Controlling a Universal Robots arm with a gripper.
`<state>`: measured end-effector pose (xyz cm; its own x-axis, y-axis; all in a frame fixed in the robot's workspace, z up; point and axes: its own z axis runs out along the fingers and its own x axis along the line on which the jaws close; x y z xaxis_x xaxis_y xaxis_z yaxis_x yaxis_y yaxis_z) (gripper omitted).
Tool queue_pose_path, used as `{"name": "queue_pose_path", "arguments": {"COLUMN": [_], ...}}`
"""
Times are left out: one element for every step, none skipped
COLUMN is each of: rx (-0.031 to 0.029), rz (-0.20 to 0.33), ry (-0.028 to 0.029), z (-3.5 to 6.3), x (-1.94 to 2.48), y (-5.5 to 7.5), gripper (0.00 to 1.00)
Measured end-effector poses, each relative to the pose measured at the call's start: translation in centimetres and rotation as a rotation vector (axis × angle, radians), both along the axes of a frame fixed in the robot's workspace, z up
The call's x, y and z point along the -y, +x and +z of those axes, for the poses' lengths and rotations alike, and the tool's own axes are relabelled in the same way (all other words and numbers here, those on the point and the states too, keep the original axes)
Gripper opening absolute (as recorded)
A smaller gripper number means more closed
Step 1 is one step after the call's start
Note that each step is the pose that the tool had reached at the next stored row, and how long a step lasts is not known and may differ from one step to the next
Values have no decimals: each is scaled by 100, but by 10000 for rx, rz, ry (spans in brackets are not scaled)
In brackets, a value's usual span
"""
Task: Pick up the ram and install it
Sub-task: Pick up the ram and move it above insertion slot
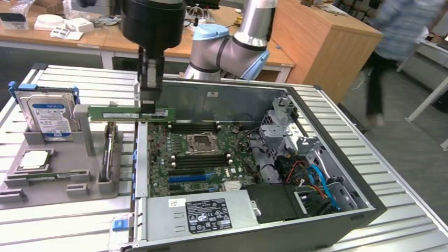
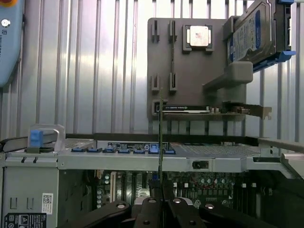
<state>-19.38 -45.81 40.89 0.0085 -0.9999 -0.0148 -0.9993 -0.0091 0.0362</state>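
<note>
**Ram** (image 1: 119,113): thin, flat green board stick, clamped level in the closed black pincer (image 1: 149,108). In the exterior view it hangs over the open case's rim, at eleven o'clock of the green motherboard (image 1: 199,152). The wrist view shows it edge-on, as a narrow line.

**Nearby:** a grey moulded holder (image 1: 63,176) at nine o'clock of the case carries a silver blue-labelled hard drive (image 1: 45,113) and a square silver chip (image 1: 33,160). All stand on a ribbed metal counter (image 1: 63,220).
</note>
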Motion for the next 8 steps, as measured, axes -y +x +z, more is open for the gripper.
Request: {"name": "queue_pose_path", "arguments": {"rx": [0, 0, 0, 0, 0, 0, 0, 0], "rz": [1, 1, 1, 1, 1, 1, 1, 0], "ry": [0, 0, 0, 0, 0, 0, 0, 1], "z": [0, 0, 0, 0, 0, 0, 0, 0], "x": [0, 0, 0, 0, 0, 0, 0, 0], "y": [22, 43, 66, 89, 114, 138, 163, 189], "gripper": [12, 12, 12, 12, 12, 12, 12, 12]}}
